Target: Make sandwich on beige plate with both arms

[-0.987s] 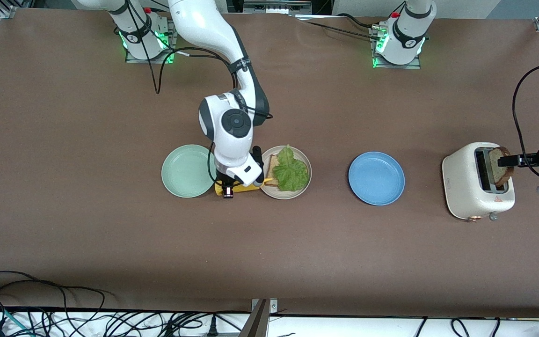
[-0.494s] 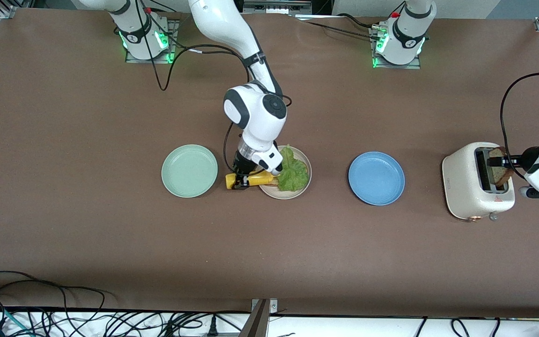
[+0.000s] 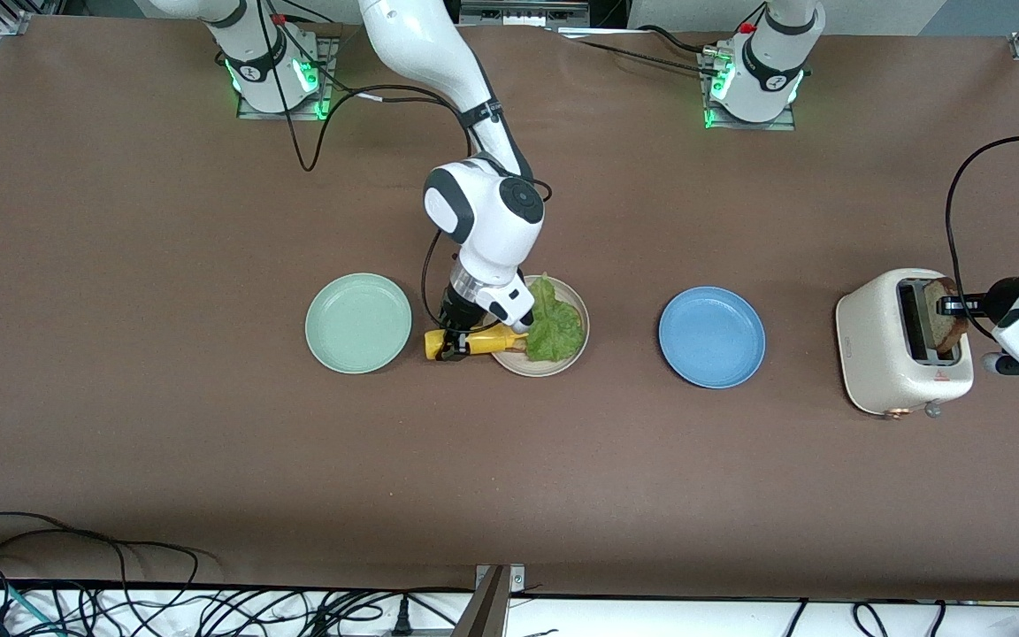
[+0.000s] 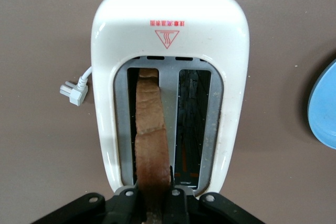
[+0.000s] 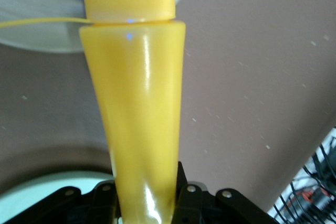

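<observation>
The beige plate [image 3: 573, 352] sits mid-table with a bread slice [image 3: 515, 341] and a green lettuce leaf [image 3: 554, 326] on it. My right gripper [image 3: 450, 348] is shut on a yellow squeeze bottle [image 3: 477, 342], held on its side with the nozzle over the plate's edge; the bottle fills the right wrist view [image 5: 137, 114]. My left gripper [image 3: 952, 307] is shut on a second bread slice [image 3: 950, 318] that stands in a slot of the cream toaster [image 3: 881, 354]. The left wrist view shows that slice [image 4: 152, 129] between the jaws, in the toaster [image 4: 105, 87].
A mint-green plate [image 3: 358, 322] lies beside the bottle toward the right arm's end. A blue plate [image 3: 711, 336] lies between the beige plate and the toaster. The toaster's white plug [image 4: 73, 89] lies on the table beside it. Cables run along the front edge.
My right arm moved slightly toward the beige plate and turned the bottle a little, its nozzle still pointing at the plate. The left gripper shifted slightly at the toaster.
</observation>
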